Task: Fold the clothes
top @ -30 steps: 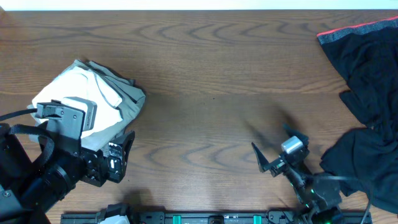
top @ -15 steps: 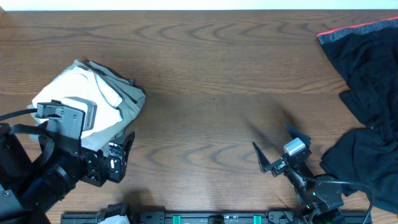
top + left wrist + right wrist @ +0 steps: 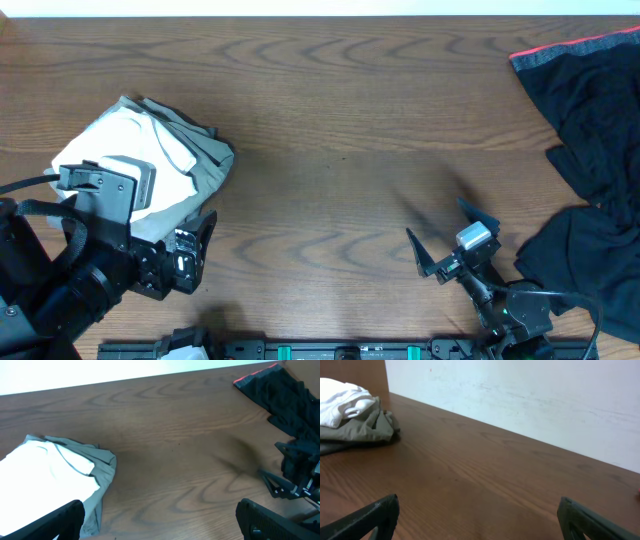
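Note:
The clothes, a white T-shirt (image 3: 115,150), lie as a compact bundle on top of a khaki garment at the table's left; no print shows. The same white bundle appears in the left wrist view (image 3: 45,477) and far off in the right wrist view (image 3: 340,392). My left gripper (image 3: 195,255) stands open just in front of the bundle's near right corner, with nothing between its fingers (image 3: 160,520). My right gripper (image 3: 447,232) is open over bare wood at the front right, empty (image 3: 480,512).
The khaki garment (image 3: 208,160) sticks out under the shirt on its right side (image 3: 102,472). A black garment with a red stripe (image 3: 590,110) is heaped along the table's right edge, close to the right arm. A white wall (image 3: 520,390) runs behind the table.
The right gripper has slipped slightly toward the front edge and now holds still. The left arm and the garments have not moved.

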{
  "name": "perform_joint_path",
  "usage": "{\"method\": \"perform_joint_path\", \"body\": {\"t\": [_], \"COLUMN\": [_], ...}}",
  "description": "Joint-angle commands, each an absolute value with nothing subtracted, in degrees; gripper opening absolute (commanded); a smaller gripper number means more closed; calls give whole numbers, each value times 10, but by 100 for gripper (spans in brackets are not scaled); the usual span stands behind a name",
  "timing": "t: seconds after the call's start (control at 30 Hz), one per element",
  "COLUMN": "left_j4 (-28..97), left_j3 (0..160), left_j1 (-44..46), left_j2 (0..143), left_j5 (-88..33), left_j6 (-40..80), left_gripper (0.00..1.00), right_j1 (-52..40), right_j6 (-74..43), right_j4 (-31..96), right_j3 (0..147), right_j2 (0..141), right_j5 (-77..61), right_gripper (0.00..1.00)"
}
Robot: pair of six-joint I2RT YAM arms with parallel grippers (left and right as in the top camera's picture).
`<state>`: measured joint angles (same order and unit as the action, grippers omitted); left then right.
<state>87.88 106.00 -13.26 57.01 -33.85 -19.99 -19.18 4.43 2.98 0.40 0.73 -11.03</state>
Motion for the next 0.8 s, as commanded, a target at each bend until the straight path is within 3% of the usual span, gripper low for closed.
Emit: {"method": "perform_joint_path", "body": {"t": [0.0,0.77], "left_j4": [878,878], "left_j3": [1059,1021], "left_j1": [-129,-129], "left_j2": [572,547], "left_j5": [-334,-334], "left_j6": [-209,-209], "left_gripper": [98,98], "right_j1": [-191,-191], "right_j6": [48,48], "right_j4": [32,33], "right_j3": [3,3], "right_j2": [8,8], "right_j5": [-107,-107], "right_gripper": [99,99]}}
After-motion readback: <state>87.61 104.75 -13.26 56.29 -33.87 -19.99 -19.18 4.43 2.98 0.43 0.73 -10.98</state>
